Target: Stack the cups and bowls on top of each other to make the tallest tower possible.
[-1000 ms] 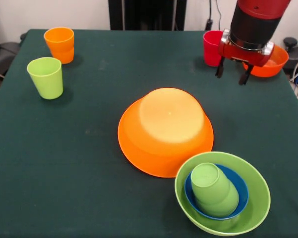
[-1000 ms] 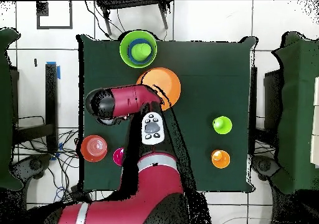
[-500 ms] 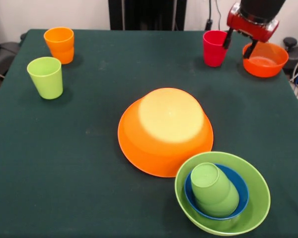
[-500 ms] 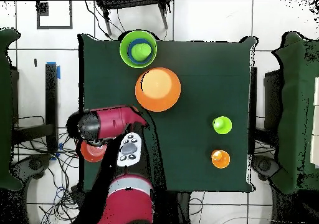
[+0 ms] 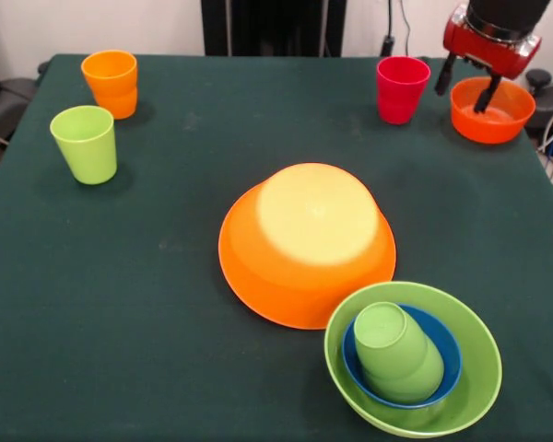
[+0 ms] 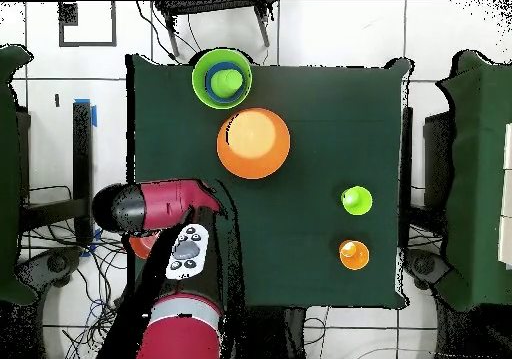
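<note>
hand [image 5: 466, 85] open, empty | still above small red-orange bowl [image 5: 492, 112] | bowl directly below, red cup [image 5: 401, 87] beside

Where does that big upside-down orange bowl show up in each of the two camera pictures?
Front view: the big orange bowl lies upside down at the middle of the table, just behind the light green bowl.
Overhead view: the same bowl sits in the upper middle, just below the light green bowl.
Shared landmark: the light green bowl beside it.
</note>
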Robot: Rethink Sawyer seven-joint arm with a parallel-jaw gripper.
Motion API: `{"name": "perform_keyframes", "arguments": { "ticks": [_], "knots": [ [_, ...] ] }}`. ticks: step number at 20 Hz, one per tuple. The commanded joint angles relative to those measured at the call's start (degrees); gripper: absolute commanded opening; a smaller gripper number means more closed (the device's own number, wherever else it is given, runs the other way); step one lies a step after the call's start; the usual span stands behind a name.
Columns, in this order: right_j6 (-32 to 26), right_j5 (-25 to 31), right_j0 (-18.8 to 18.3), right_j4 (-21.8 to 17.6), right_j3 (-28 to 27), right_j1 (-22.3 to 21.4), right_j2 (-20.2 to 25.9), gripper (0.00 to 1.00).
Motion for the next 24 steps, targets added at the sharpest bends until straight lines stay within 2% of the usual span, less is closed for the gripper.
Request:
{"name": "perform_keyframes", "arguments": {
  "ticks": [1, 7, 16, 24],
  "knots": [
    [16.58, -12.05, 2.28, 5.13, 1.21, 8.32, 0.86, 1.0],
    [15.52, -15.97, 3.98, 8.72, 1.49, 11.36, 1.28, 1.0],
    [17.09, -5.84, 9.98, 14.43, 3.08, 5.89, -1.41, 1.0],
    [15.52, -4.69, 11.09, 17.67, 1.32, 6.42, -1.36, 1.0]
  ]
}}
